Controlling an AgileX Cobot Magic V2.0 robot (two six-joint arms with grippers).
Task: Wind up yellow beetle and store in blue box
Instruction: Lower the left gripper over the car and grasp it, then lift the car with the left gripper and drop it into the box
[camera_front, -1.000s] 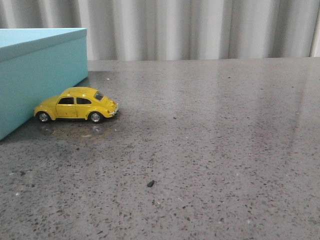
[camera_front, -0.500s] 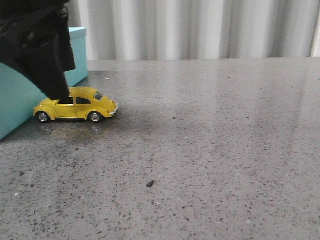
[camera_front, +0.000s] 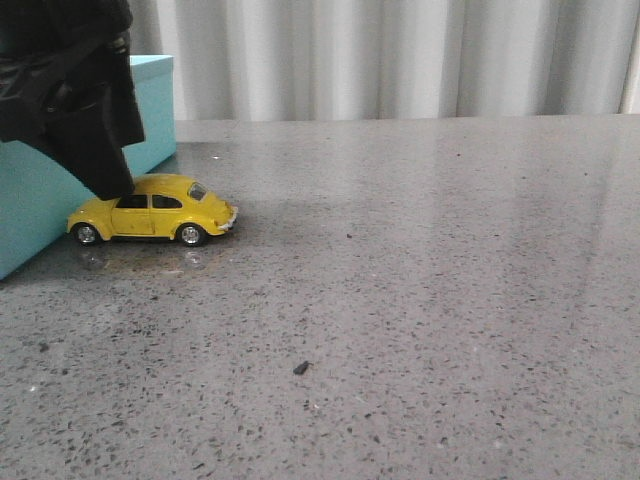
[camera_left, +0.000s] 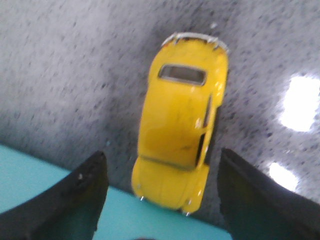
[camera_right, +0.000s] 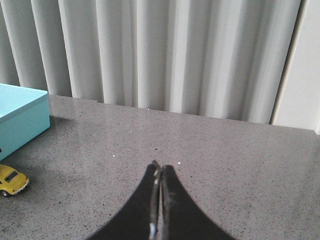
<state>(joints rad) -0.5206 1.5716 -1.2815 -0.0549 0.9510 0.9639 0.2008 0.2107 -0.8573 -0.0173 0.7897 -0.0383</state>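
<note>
Speckled grey table (camera_front: 420, 300), glossy yellow beetle (camera_front: 152, 209) beside blue box (camera_front: 40, 200), left hand (camera_left: 162, 187) spread wide, empty, right hand (camera_right: 159, 200) closed, empty

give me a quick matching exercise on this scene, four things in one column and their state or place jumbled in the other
Things:
1. yellow beetle
2. blue box
3. left gripper
4. right gripper

States or places:
A. fingers pressed shut, nothing held
B. far left of the table, behind the car
C. open, a finger on each side of the car
D. on its wheels beside the box

Pairs: 1-D, 2-B, 3-C, 4-A
</note>
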